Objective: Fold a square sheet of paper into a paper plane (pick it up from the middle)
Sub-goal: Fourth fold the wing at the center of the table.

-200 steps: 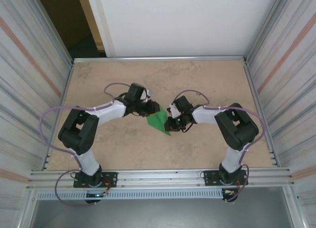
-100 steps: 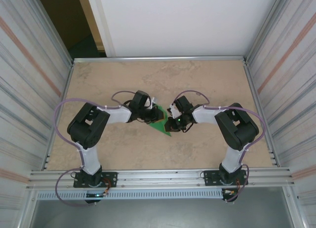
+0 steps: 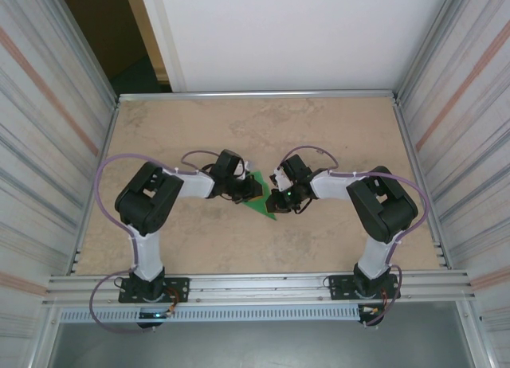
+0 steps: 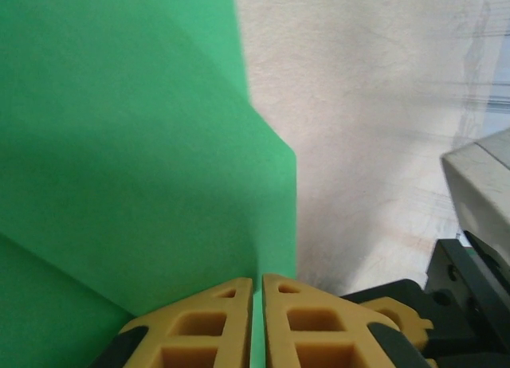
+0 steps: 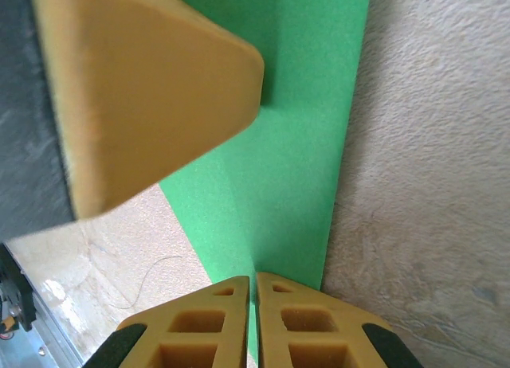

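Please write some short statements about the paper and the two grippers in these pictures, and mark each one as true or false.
1. The left gripper is shut on the green sheet of paper. True.
2. The right gripper is open and holds nothing. False: the right gripper is shut on the same sheet.
3. The sheet is near the middle of the table. True.
4. The sheet is white. False: it is bright green.
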